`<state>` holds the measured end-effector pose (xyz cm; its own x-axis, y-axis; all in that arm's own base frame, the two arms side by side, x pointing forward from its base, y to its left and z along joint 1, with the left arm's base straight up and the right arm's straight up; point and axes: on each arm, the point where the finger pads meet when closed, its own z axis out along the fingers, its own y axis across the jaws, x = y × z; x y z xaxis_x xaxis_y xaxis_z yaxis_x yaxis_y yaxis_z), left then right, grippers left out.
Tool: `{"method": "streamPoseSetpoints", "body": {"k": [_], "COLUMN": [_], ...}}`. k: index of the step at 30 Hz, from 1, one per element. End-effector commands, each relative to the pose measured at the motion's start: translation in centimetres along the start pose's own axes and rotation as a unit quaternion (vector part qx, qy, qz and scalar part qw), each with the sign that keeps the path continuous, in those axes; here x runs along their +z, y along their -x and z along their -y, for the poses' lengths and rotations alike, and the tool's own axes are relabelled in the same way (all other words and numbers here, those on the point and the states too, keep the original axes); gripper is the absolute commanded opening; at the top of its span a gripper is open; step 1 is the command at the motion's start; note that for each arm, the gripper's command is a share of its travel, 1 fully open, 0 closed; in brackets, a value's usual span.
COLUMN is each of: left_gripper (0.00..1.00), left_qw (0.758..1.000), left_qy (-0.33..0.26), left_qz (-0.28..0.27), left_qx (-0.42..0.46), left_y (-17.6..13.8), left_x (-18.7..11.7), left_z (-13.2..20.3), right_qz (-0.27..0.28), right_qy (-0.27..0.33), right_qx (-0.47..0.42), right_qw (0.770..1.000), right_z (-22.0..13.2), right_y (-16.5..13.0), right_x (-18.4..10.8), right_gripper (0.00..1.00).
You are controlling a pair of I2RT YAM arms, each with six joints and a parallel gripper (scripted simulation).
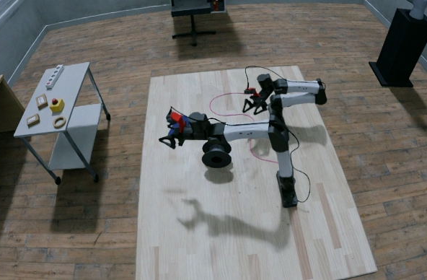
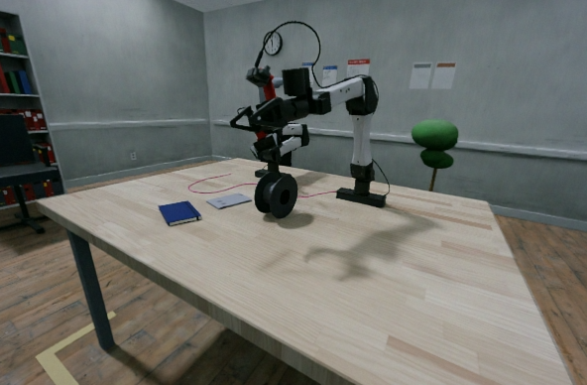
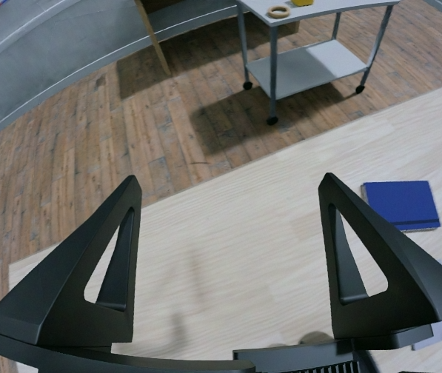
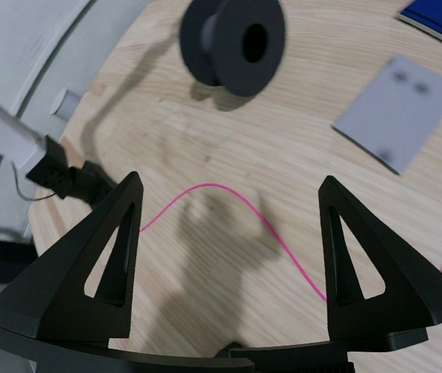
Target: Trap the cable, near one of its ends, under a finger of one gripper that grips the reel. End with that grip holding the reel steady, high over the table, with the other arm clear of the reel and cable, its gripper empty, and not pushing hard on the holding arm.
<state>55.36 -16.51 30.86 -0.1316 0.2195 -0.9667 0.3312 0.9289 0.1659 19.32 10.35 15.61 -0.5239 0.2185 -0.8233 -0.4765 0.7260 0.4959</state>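
Note:
The black reel [image 1: 226, 159] [image 2: 284, 211] [image 4: 232, 44] stands on its rims on the table, flanges upright. The pink cable [image 1: 229, 115] [image 2: 318, 193] [image 4: 209, 184] lies in loose curves behind the reel; one end shows in the exterior view, the other is hidden in the top view. My left gripper [image 1: 164, 132] [image 2: 242, 124] [image 3: 231, 180] is open and empty, high above the table, beyond the reel; its forearm passes above the reel. My right gripper [image 1: 249, 112] [image 4: 233, 180] is open and empty above the cable, which crosses between its fingers below in the right wrist view. The reel is apart from both.
A blue notebook [image 2: 179, 213] [image 3: 401, 205] and a grey card [image 2: 229, 200] [image 4: 397, 116] lie on the table [image 1: 170, 245] beside the reel. The left arm's base [image 1: 287, 191] [image 2: 360, 196] stands near the cable. A cart [image 1: 73, 79] stands off the table.

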Motion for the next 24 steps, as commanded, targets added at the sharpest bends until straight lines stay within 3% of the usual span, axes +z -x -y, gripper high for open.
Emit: {"method": "streamPoseSetpoints", "body": {"k": [1, 11, 14, 19, 24], "left_gripper": [1.00, 1.00, 1.00, 1.00, 1.00], "left_qw": [0.999, 0.982, 0.979, 0.959, 0.929], "left_qy": [-0.029, -0.182, -0.195, -0.273, -0.361], "left_qz": [0.033, 0.059, 0.061, 0.071, 0.077], "left_qx": [-0.007, -0.007, -0.007, -0.006, -0.008], "left_y": [4.1, 7.7, 7.9, 9.1, 9.9], "left_x": [-2.1, -7.5, -8.2, -13.3, -20.6], "left_z": [4.3, 21.3, 22.7, 30.4, 38.1], "right_qz": [-0.009, 0.017, 0.021, 0.045, 0.074], "right_qy": [-0.020, -0.171, -0.188, -0.321, -0.485], "right_qx": [-0.017, 0.002, 0.007, 0.032, 0.060], "right_qw": [1.000, 0.985, 0.982, 0.945, 0.869], "right_z": [0.4, 6.3, 7.0, 12.1, 18.1], "right_y": [0.4, 1.8, 2.0, 3.5, 4.8], "right_x": [-1.7, -4.7, -5.1, -9.4, -15.8], "right_gripper": [1.00, 1.00, 1.00, 1.00, 1.00]}}
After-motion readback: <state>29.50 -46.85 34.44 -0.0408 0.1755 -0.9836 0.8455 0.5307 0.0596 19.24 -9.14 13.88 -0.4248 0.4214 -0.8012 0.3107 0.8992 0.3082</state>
